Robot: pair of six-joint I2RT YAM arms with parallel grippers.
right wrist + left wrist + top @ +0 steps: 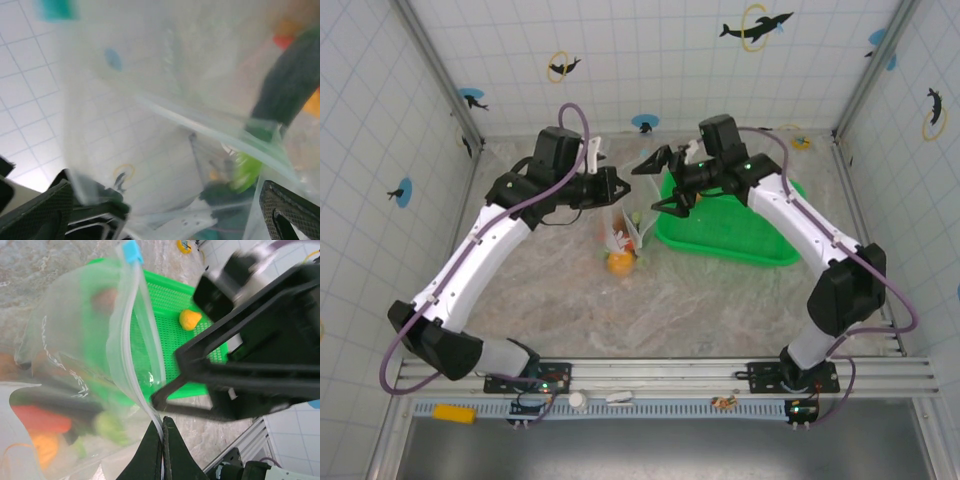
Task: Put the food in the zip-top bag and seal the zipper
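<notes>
Left jaws pinch zipper (151, 332) | right jaws wide | basket (732, 256) beside bag (75, 330)

White arm links (485, 250), black joints (845, 285), purple cables (575, 125), green lights (747, 165)

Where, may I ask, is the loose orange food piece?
Left wrist view: the orange piece lies on the green basket floor, right of the zipper.

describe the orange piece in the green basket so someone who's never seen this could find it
Find the green basket right of the table's middle. On its mesh floor, toward the far left end, lies a small rounded orange piece. Unlike the other orange food, it sits bare on the mesh, not inside the clear bag.
</notes>
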